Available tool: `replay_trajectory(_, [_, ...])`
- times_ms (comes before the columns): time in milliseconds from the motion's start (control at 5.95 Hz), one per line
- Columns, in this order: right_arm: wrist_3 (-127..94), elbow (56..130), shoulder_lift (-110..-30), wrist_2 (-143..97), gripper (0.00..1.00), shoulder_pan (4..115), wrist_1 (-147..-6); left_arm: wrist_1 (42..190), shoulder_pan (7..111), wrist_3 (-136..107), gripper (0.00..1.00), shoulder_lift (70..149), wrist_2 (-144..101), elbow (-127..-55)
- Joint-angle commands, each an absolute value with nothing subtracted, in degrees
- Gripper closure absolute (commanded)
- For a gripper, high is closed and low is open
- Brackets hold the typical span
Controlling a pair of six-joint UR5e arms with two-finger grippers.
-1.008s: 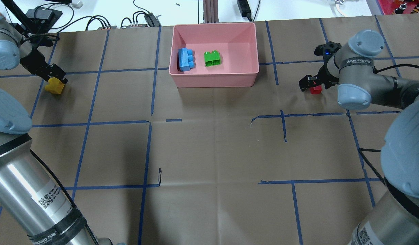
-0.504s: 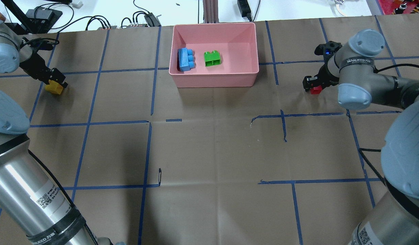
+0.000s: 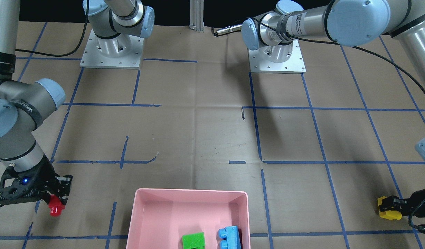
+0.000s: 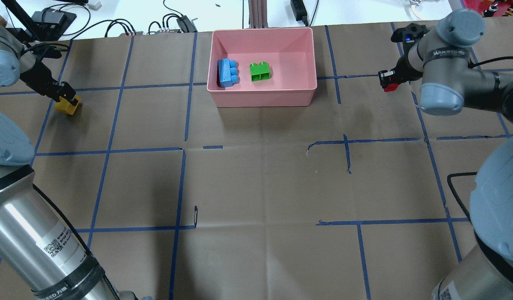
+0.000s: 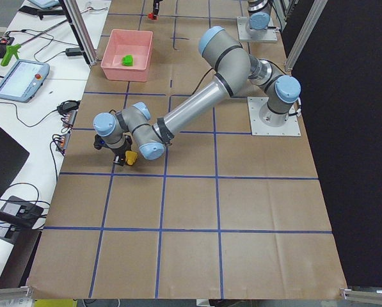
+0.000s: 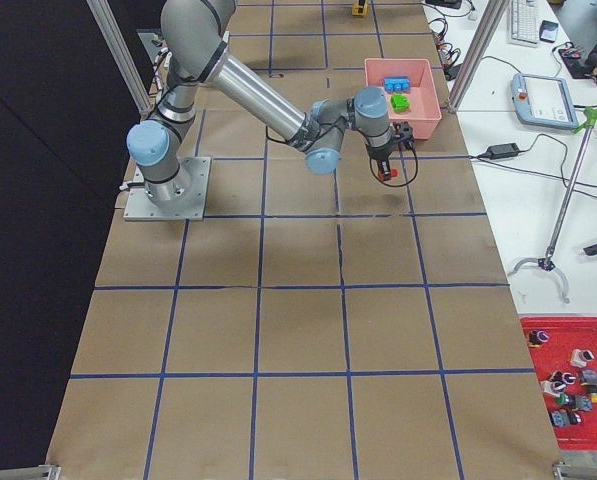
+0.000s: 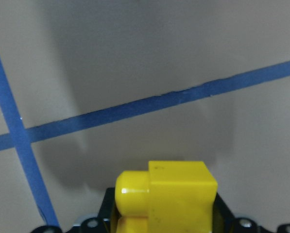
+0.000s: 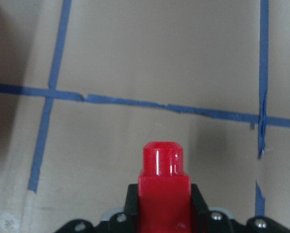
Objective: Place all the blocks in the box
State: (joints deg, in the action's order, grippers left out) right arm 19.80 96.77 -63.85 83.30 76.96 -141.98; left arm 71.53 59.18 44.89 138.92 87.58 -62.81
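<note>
Seen from overhead, the pink box [image 4: 260,99] sits at 12 o'clock on the table [image 4: 256,187]. The blue block [image 4: 227,73] and the green block [image 4: 260,71] already lie inside it, side by side toward its 9 o'clock end. The right gripper [image 4: 388,81] is closed around the red block [image 4: 391,87], out at 3 o'clock from the box. The left gripper [image 4: 66,99] is clamped on the yellow block [image 4: 67,107], well apart at the box's 9 o'clock.

Only the right looks to be starting the carry step; the left has just gripped its block, still on the table. To do it well, each should rise enough to pass the box's raised edge. They should travel inward one at a time so the two grippers do not meet over the box. Each should let go low over bare floor: red toward the 3 o'clock end, yellow along the 6 o'clock side, clear of the blue block.
</note>
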Motion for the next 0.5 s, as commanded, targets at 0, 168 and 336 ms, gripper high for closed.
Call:
replay_trajectory(0, [19.25,87.14,-66.08,82.53,0.95,82.14,-131.70,72.33,59.85,44.48,0.89,135.91,87.54,-60.40])
replay_trajectory(168, [16.81,84.32,-66.18,75.05,0.93,86.35,-131.83,75.12,61.68,43.95,0.90,132.05,87.54,-58.99])
replay_trajectory(336, [5.04,84.03,-66.01,67.75,0.93,89.79,-132.27,76.97,63.70,43.25,0.90,129.31,87.71,-58.28])
